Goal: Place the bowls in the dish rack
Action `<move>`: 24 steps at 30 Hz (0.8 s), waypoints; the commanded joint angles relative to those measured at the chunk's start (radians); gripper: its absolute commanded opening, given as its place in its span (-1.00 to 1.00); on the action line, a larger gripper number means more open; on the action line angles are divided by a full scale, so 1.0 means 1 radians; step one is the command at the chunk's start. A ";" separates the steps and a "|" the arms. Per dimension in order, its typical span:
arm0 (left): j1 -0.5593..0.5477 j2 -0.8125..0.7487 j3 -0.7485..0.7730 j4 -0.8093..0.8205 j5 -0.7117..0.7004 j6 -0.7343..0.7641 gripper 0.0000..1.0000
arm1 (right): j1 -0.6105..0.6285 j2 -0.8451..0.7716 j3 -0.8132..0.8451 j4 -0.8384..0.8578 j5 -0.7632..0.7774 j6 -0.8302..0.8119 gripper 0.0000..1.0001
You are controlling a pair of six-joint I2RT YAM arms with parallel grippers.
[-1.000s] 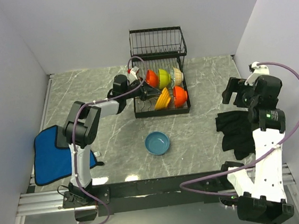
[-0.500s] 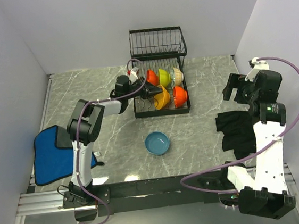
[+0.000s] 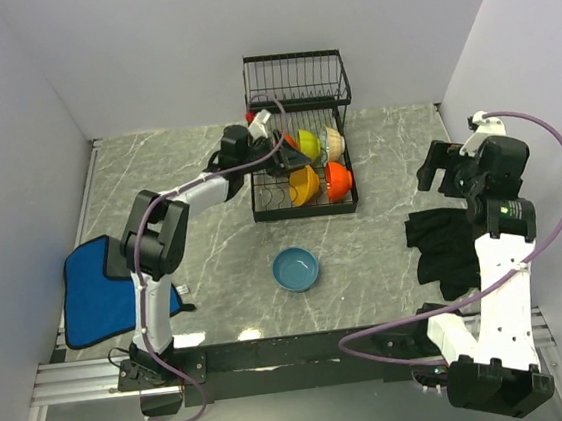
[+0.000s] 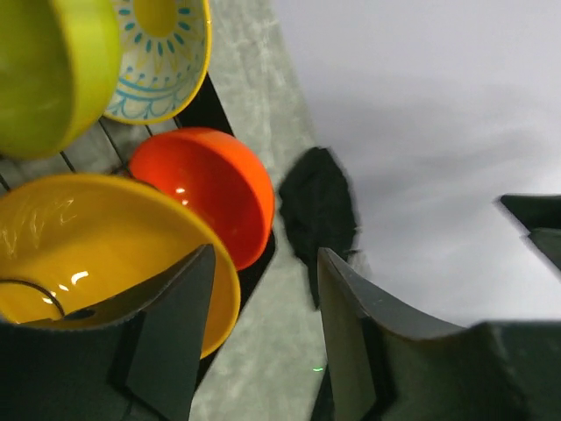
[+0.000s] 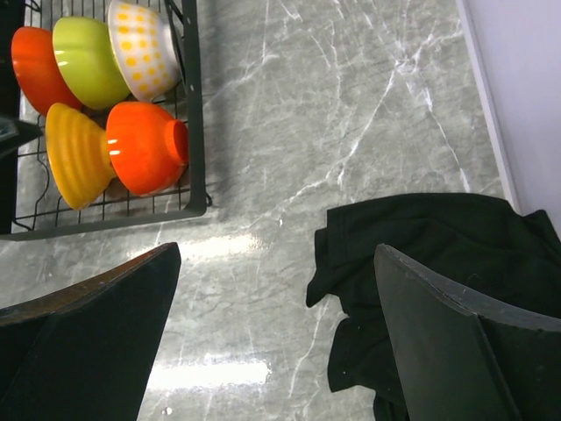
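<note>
Hovering over the front row of the dish rack (image 3: 306, 213), the left jaws stand parted with nothing between them, just above the orange bowl (image 4: 79, 263). Beside it sits a red-orange bowl (image 3: 337, 178). Behind them the lime green bowl (image 3: 307, 144) and the patterned cream bowl (image 3: 334, 141) stand on edge, with another red-orange bowl (image 5: 33, 54) at that row's left end. The blue bowl (image 3: 295, 269) sits alone on the worktop (image 3: 155, 163), in front of the rack. Over at the right, the right jaws hang wide open near a crumpled black cloth (image 3: 443, 244).
</note>
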 commanded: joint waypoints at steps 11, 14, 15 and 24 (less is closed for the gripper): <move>-0.171 -0.099 0.245 -0.529 -0.439 0.566 -0.14 | 0.006 -0.052 -0.047 0.075 -0.038 0.012 0.99; -0.179 -0.123 0.234 -0.541 -0.466 0.582 -0.12 | 0.006 -0.063 -0.069 0.078 -0.037 0.007 0.99; -0.182 -0.130 0.228 -0.544 -0.488 0.585 -0.08 | 0.006 -0.066 -0.078 0.080 -0.038 0.010 0.99; -0.188 -0.170 0.169 -0.579 -0.569 0.596 -0.03 | 0.006 -0.077 -0.108 0.105 -0.049 0.029 0.99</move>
